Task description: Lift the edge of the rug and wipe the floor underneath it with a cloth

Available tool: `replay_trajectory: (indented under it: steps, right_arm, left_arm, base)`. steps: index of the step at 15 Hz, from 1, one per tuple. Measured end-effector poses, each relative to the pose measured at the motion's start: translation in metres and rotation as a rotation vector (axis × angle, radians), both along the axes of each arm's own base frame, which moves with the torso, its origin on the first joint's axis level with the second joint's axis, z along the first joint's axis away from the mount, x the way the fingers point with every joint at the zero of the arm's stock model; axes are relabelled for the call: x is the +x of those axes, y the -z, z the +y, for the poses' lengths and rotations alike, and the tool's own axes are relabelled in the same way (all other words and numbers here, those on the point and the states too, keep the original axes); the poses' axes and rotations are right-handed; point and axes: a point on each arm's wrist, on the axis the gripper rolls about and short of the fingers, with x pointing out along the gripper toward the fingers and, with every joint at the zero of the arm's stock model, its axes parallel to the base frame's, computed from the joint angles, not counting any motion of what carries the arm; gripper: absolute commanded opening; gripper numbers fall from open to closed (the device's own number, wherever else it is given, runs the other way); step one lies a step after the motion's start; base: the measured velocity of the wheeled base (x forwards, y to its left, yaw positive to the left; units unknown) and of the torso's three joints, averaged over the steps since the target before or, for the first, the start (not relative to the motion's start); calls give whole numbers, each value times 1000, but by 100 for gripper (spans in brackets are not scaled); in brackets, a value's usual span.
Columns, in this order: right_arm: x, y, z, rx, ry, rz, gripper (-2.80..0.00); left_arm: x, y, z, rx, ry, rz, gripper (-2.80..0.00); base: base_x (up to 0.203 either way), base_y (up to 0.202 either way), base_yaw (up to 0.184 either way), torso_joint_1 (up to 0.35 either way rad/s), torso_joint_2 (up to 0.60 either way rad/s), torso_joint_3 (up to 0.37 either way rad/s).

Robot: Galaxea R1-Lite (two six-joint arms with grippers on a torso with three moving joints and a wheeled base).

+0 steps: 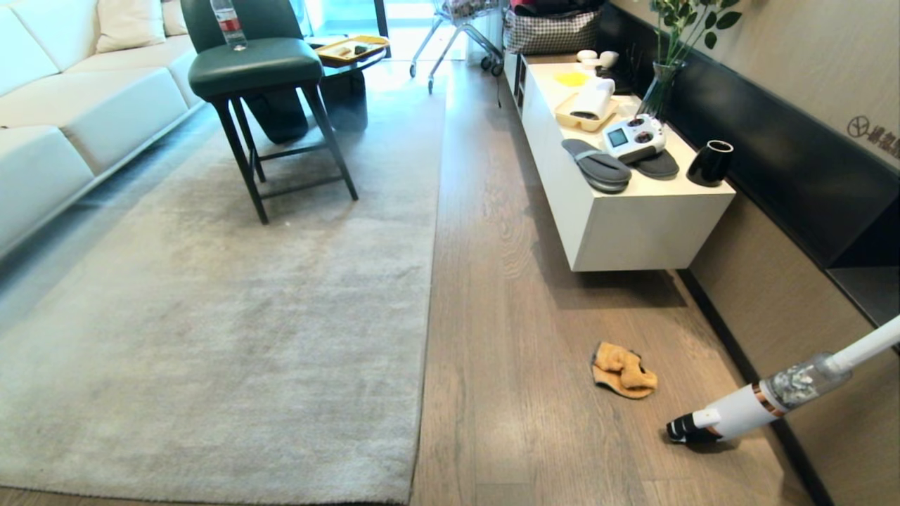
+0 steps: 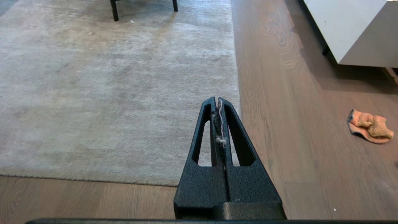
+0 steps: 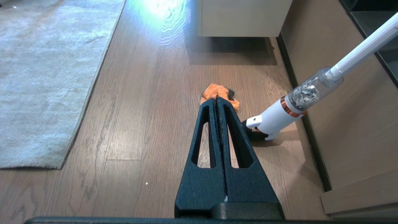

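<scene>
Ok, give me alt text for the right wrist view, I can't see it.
The shut right gripper points over the floor at the crumpled orange cloth. A white stick vacuum leans beside the cloth, and the rug edge lies flat off to one side.

cloth (image 3: 221, 93): partly hidden by right fingers (image 3: 231, 130); vacuum (image 1: 759, 404) handle: cut off

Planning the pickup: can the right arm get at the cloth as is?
Probably yes. The cloth lies alone on bare floor ahead of the shut right pincer; the vacuum stands beside it, apart.
</scene>
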Motion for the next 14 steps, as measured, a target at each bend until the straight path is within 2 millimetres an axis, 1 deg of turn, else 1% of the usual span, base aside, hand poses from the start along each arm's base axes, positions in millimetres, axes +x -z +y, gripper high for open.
replay_trajectory:
  steps: [14]
  right_arm:
    - [0,0,0,0,0,0,-280]
  left_arm:
    - [0,0,0,1,0,0,-280]
  base:
    - [0,0,0,0,1,13]
